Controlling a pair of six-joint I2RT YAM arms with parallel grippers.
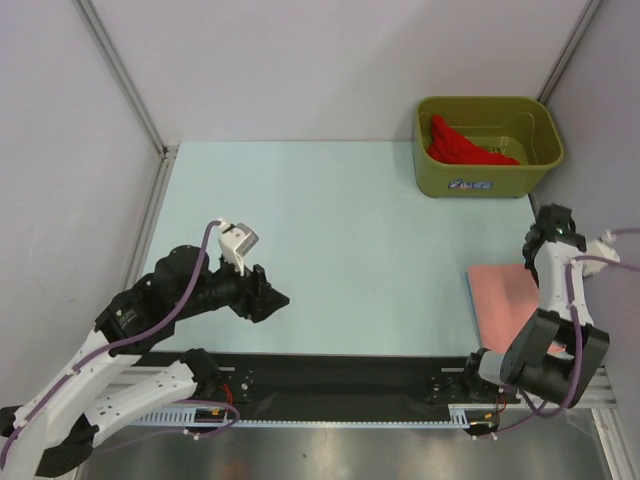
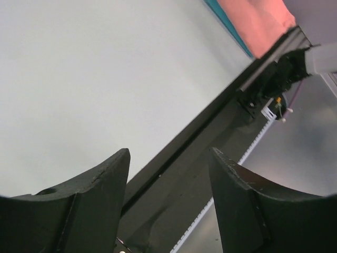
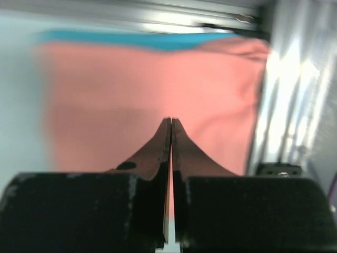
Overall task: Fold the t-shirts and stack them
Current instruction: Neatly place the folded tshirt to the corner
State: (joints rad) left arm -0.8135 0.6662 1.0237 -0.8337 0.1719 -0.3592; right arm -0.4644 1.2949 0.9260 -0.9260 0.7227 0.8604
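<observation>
- Right gripper (image 3: 171,120): fingers pressed together, holding nothing, poised over the folded salmon-pink t-shirt (image 3: 131,95) at the table's near right corner.
- Turquoise-blue t-shirt (image 3: 147,39): lies under the salmon-pink one, showing only as a strip along one edge. These two appear folded and stacked.
- Left gripper (image 2: 168,158): fingers apart and empty, hovering above bare table (image 1: 330,240) on the left side.
- Bright red t-shirt (image 1: 458,143): crumpled inside the olive-green tub (image 1: 480,185) at the far right, not yet folded.
- Step in hand, as judged: fetching the red t-shirt. The right gripper should open before reaching in, pinch one high fold only, and lift it clear of the tub's rim. It is best laid out mid-table where both arms reach.
</observation>
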